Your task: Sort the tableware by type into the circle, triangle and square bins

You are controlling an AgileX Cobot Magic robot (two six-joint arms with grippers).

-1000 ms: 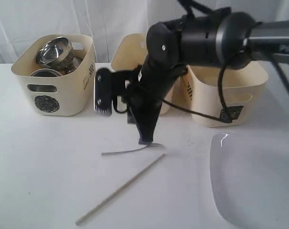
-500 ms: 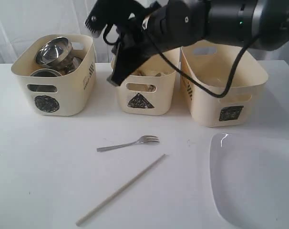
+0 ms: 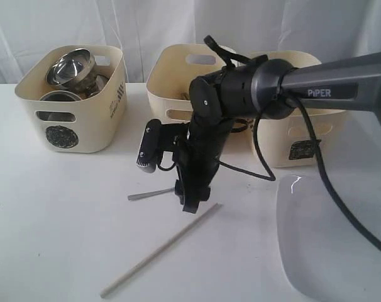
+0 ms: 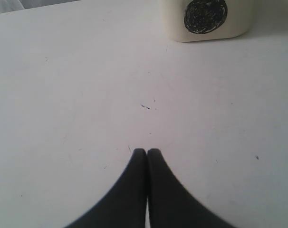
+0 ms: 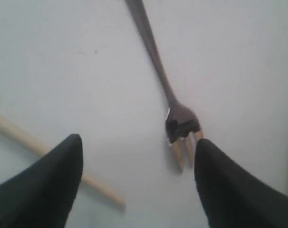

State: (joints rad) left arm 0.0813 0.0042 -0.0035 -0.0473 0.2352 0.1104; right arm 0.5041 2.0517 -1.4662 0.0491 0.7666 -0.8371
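Fork [image 3: 149, 195] flat on mid-bench, right gripper [image 3: 190, 204] over it, jaws wide apart.
Back left, the circle bin [image 3: 71, 119] is loaded with steel bowls [image 3: 70, 66]; the left gripper [image 4: 147, 152] hangs near it, fingers pressed together on nothing. Centre: fork tines under the parted right fingers, ungripped, wooden chopstick [image 3: 159, 250] just in front. Triangle bin [image 3: 168, 85] and square bin [image 3: 322, 123] line the back edge; white plate [image 3: 335, 245] at the front right corner.
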